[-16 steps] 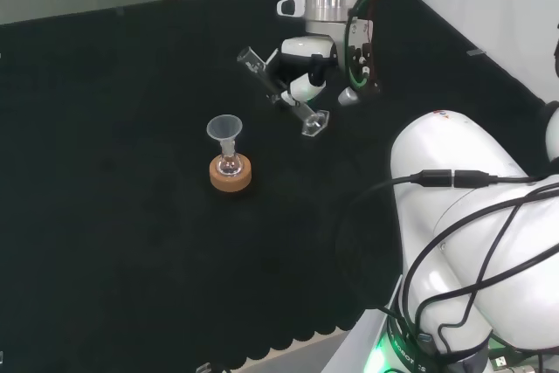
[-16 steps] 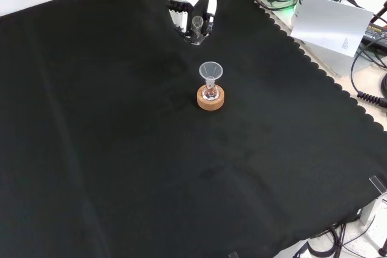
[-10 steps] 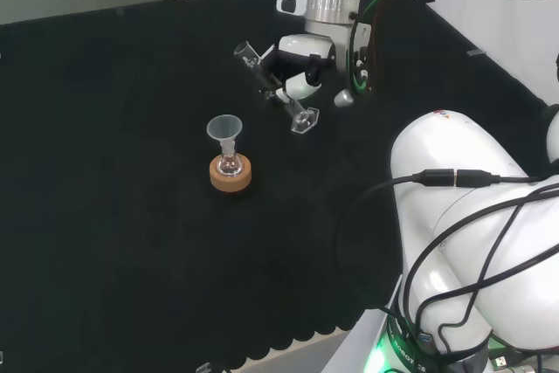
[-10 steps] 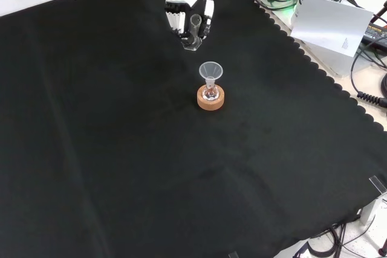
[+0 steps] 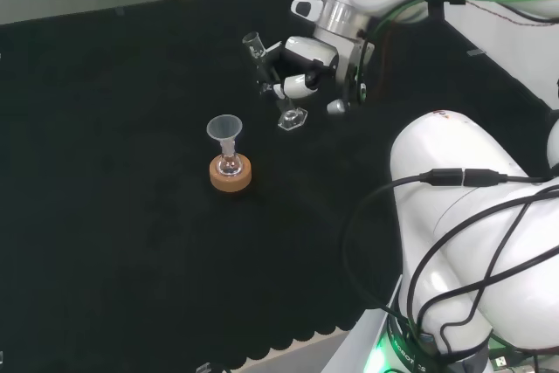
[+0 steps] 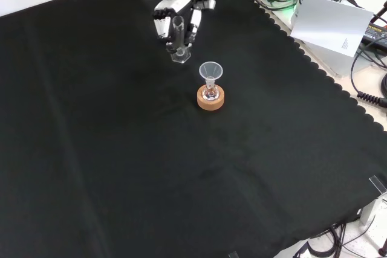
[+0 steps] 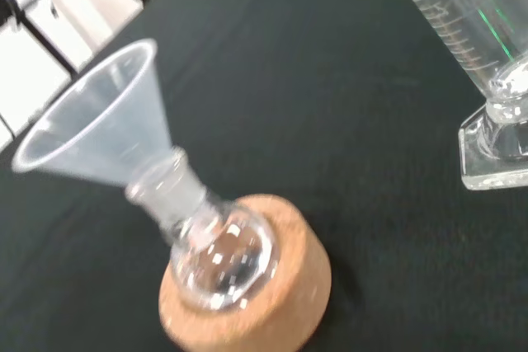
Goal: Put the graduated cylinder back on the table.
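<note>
Beside the funnel-topped flask, the hand's fingers grip the tilted graduated cylinder.

You've got three cameras here. The head view sits behind and above the arm's base, looking out over the white arm links on its right toward the black cloth. The front view faces the other way, from in front of the arm, high up and looking down on the cloth, about a quarter turn off the head view. The wrist view rides right up close, so the funnel in the round flask on its cork ring looks huge. All three share that same flask setup: see the funnel at and.
</note>
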Available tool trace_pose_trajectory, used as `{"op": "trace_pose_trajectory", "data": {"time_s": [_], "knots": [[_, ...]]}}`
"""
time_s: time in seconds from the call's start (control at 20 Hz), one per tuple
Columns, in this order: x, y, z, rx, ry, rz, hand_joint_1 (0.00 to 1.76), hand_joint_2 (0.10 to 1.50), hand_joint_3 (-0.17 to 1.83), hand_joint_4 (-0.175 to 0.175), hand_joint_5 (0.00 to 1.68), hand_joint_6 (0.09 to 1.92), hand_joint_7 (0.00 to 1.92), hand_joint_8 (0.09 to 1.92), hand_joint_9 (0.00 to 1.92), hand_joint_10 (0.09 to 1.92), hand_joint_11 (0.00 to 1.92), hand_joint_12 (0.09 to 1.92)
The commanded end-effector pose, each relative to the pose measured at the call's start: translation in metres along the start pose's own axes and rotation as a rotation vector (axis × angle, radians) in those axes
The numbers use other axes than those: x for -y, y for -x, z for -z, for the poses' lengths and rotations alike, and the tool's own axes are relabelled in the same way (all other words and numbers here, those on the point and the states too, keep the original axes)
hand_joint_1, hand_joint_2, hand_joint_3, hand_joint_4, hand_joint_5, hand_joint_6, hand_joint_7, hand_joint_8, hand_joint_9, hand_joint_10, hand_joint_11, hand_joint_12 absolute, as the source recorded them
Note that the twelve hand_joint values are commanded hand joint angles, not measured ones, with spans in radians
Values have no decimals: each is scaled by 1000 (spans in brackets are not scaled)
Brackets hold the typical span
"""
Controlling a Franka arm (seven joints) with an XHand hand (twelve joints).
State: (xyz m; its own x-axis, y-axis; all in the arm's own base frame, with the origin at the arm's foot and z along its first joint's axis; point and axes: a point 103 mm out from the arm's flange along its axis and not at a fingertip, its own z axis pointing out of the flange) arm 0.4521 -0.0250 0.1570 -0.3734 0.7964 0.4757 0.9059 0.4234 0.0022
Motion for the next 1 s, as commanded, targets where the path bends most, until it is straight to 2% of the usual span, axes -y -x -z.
{"op": "trace_pose_trajectory", "data": {"time_s": [0.05, 0.5, 1.0], "knots": [[-29, 37, -18, -118, 115, 18, 1127, 1150, 1, -142, 921, 1093, 1222, 347, 1446, 87, 1273, 752], [-59, 64, -32, -158, 159, 25, 1126, 1151, 1, -140, 921, 1095, 1213, 343, 1438, 87, 1268, 753], [-86, 80, -54, -179, 188, 44, 1122, 1153, 2, -134, 916, 1101, 1202, 340, 1428, 87, 1257, 752]]}}
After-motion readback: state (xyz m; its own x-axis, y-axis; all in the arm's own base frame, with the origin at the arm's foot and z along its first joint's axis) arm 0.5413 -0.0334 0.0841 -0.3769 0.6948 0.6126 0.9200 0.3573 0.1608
